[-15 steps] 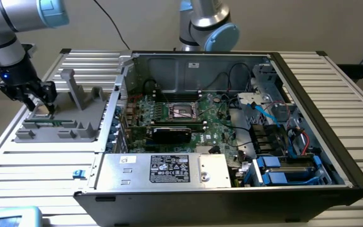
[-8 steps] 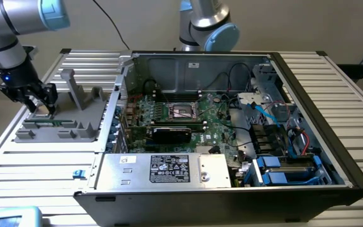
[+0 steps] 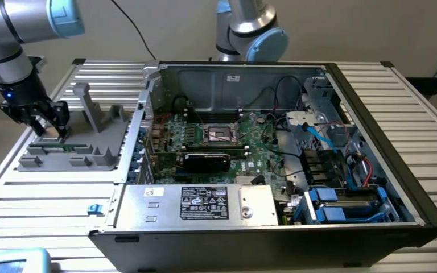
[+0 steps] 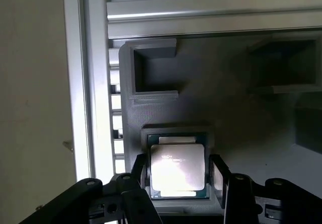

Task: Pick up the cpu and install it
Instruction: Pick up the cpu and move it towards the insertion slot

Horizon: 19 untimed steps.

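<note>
The cpu [image 4: 177, 166], a small square chip with a shiny metal top and a thin green rim, lies flat in a recess of the grey tray [image 4: 226, 108]. My gripper [image 4: 177, 172] is lowered over it and stands open, one of its fingers [image 4: 139, 169] on each side of the chip with a small gap showing. In the exterior view the gripper [image 3: 50, 129] is down at the far corner of the tray [image 3: 78, 153], on that view's left, and its fingers cover most of the cpu [image 3: 50, 138]. The black socket frame [image 3: 220, 134] sits on the motherboard inside the open case.
The open computer case [image 3: 279, 142] stands to the exterior view's right of the tray, with cables, a black card [image 3: 207, 161] and blue drive bays [image 3: 340, 205]. A long green memory stick [image 3: 57, 149] lies in the tray. A second arm [image 3: 249, 28] stands behind the case.
</note>
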Motion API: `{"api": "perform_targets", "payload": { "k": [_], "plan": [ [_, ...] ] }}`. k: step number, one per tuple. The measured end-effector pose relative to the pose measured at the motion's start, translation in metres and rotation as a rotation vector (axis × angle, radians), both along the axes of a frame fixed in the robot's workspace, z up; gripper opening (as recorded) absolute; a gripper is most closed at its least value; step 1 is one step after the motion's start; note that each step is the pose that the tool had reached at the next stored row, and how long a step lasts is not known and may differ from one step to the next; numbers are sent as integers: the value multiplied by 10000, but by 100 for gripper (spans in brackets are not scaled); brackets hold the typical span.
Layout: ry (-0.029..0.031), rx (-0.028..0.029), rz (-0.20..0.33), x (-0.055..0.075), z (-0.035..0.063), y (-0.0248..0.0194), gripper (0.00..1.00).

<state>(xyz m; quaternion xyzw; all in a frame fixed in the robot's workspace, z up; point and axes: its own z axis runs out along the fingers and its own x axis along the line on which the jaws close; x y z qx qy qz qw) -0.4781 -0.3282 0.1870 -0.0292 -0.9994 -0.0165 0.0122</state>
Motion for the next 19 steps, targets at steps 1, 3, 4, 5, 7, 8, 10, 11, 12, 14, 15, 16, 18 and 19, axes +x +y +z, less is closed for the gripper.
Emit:
{"api": "perform_targets", "payload": {
  "k": [1, 3, 4, 5, 7, 8, 10, 11, 12, 14, 15, 16, 18, 19],
  "plan": [
    [0, 0, -2, 0, 0, 0, 62],
    [1, -1, -8, 0, 0, 0, 55],
    [1, 0, -11, 0, 0, 0, 55],
    [-2, 1, -14, 0, 1, 0, 55],
    [-4, 2, -18, 0, 42, 0, 55],
    [-1, 1, -20, 0, 78, 0, 55],
    [1, 0, -21, 0, 158, 0, 55],
    [-2, 1, -22, 0, 170, 0, 55],
    [-3, 1, -22, 0, 171, 0, 55],
    [-2, 1, -22, 0, 169, 0, 55],
    [0, 0, -23, 0, 169, 0, 55],
    [0, 0, -23, 0, 167, 0, 55],
    [-4, 1, -24, 0, 155, 0, 55],
    [-3, 1, -24, 0, 149, 0, 56]
  ]
}}
